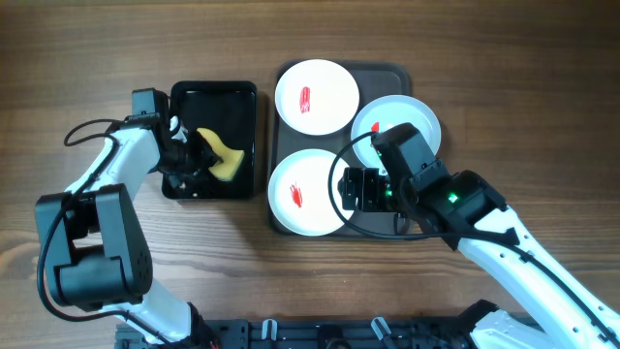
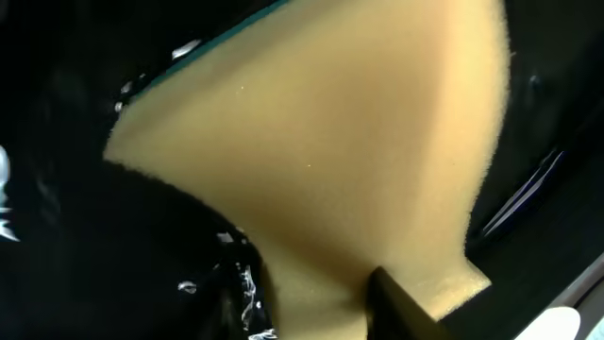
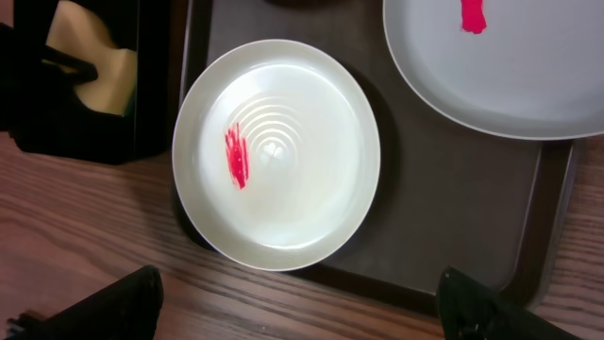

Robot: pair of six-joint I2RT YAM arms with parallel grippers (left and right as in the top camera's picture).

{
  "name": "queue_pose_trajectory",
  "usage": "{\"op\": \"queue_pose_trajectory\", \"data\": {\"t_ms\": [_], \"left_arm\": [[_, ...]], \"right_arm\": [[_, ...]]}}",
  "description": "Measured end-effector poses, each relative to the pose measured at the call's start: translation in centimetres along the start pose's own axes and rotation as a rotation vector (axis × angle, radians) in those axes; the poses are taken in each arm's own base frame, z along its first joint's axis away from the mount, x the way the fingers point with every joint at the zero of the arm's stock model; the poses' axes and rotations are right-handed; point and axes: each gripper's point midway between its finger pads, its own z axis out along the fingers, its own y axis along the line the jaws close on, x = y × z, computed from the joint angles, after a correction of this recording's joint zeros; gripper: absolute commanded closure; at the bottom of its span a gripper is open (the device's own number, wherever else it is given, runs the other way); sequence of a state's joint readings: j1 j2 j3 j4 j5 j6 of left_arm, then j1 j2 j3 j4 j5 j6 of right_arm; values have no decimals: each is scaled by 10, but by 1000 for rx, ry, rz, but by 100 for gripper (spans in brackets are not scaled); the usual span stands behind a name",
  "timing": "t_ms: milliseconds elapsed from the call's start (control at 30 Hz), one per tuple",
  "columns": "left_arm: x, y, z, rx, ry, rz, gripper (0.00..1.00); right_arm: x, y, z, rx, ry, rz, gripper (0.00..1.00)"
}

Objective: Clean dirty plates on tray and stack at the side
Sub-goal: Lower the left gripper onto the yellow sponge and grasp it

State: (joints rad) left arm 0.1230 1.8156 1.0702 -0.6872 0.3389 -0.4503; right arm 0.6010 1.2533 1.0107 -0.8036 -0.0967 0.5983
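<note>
My left pincer [image 1: 198,155] pinches a soft yellow sponge [image 2: 311,161] inside the glossy black tub [image 1: 242,107]. The flat dark tray [image 1: 402,70] carries three round, smooth, red-smeared plates: far plate [image 1: 317,97], near plate [image 3: 278,151], right plate [image 1: 423,114]. My right pincer [image 3: 302,307] gapes wide and empty by the near plate. Wood-grain table [image 1: 97,58].

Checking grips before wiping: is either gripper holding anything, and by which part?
The left gripper pinches the yellow sponge by one squeezed end; the right gripper is open, holding nothing.

A robot lab bench staged as a kitchen: a wood-grain counter [image 1: 77,58] carries robot arms [image 1: 504,233], a tray [image 1: 392,76] of smeared plates [image 1: 317,97], and a sponge [image 1: 225,160] in a black tub [image 1: 218,107].
</note>
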Motion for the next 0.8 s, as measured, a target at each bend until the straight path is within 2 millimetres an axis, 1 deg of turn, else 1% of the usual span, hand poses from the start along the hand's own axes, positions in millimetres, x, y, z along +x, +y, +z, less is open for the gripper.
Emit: {"op": "queue_pose_trajectory", "data": {"t_ms": [33,100,333,467,533,633,700,800], "left_arm": [[0,0,0,-3,-2,6,80],[-2,1,0,-9,-8,9,96],[-3,5,0,-27,-16,20,96],[6,11,-3,-62,19,5,96],[12,15,-10,-98,53,-10,96],[14,16,-24,-139,65,-18,96],[12,16,-39,-177,64,-21,96],[3,15,-58,-230,19,-7,96]], "right_arm": [[0,0,0,0,0,0,7],[0,0,0,0,1,0,7],[1,-1,0,2,3,0,7],[2,-1,0,5,7,1,7],[3,-2,0,7,11,1,6],[3,-2,0,7,11,1,6],[3,-2,0,7,11,1,6],[3,-2,0,8,12,1,6]]}}
